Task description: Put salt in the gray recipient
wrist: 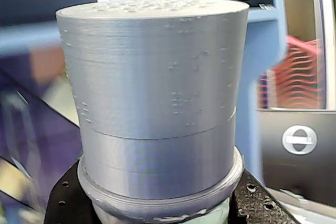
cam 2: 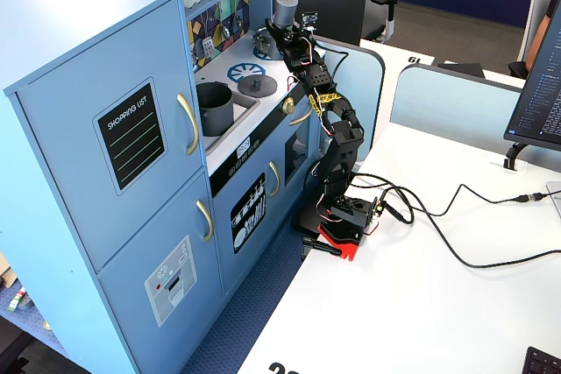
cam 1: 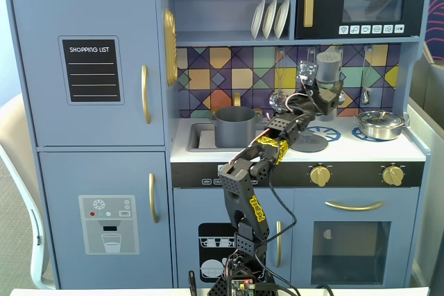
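Salt sits upright in the end effector, lifted clear of the counter of a blue toy kitchen, in front of the patterned tile wall and just below the microwave. The end effector is clamped on the lower part of the shaker; in the wrist view the gray cylinder fills most of the picture, its flat top level with the microwave buttons behind it, and a pale green strip shows at the very bottom edge. The black parts of the end effector appear at either side of its base, though the fingertips themselves are cut off by the frame, so the exact contact line is hard to make out.

The gray pot stands in the sink, to the left of the shaker in a fixed view and well apart from it. In another fixed view the same pot is nearer the camera than the raised shaker. A flat round lid with a knob lies on the counter between pot and shaker, below the arm. A shiny silver pan rests on the right burner. Three white plates stand on the upper shelf.
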